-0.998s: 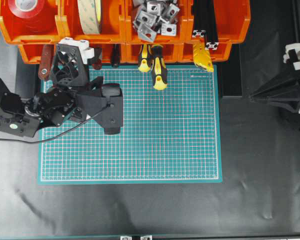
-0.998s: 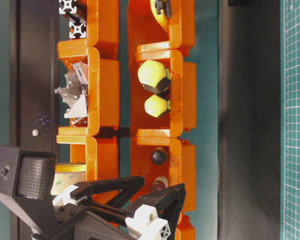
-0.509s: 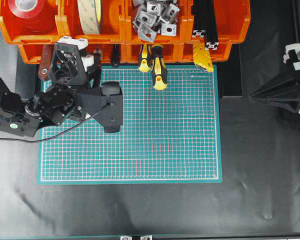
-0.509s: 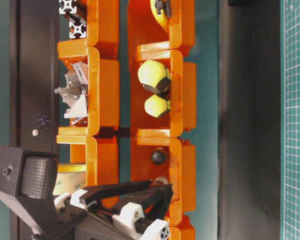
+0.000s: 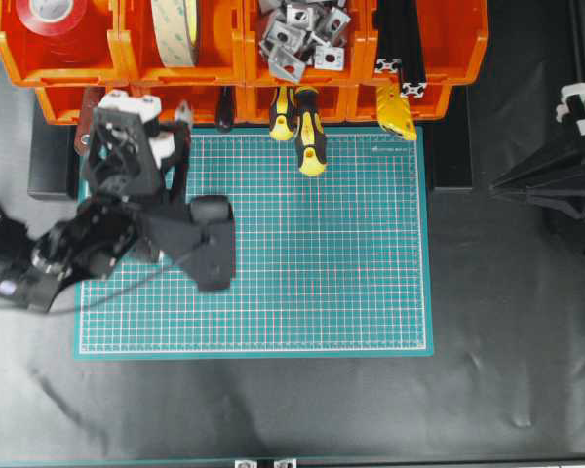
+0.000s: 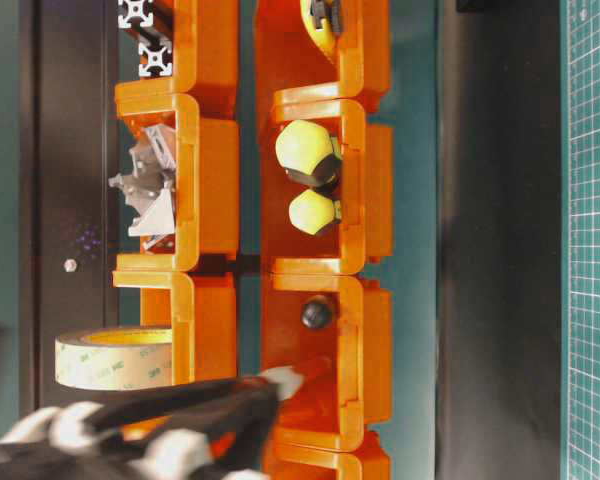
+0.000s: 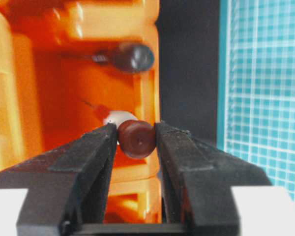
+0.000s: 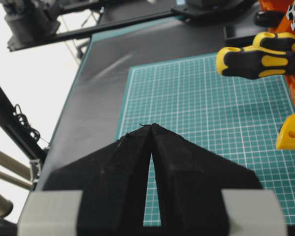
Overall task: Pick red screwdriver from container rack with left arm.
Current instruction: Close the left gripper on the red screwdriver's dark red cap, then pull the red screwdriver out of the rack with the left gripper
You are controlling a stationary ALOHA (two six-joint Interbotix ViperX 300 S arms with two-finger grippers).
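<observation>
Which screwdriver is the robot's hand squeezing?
The red screwdriver. The left hand pinches its dark red end cap, while the yellow-and-black screwdrivers and the black-handled one sit untouched.

A green gridded cutting mat (image 5: 302, 253) lies on the black surface (image 5: 507, 322). Two yellow-and-black screwdrivers (image 5: 309, 141) poke onto its top edge, near a yellow block (image 5: 395, 110). Above sit red tape (image 5: 51, 14), a tan tape roll (image 5: 175, 29) and metal brackets (image 5: 300, 34).
</observation>
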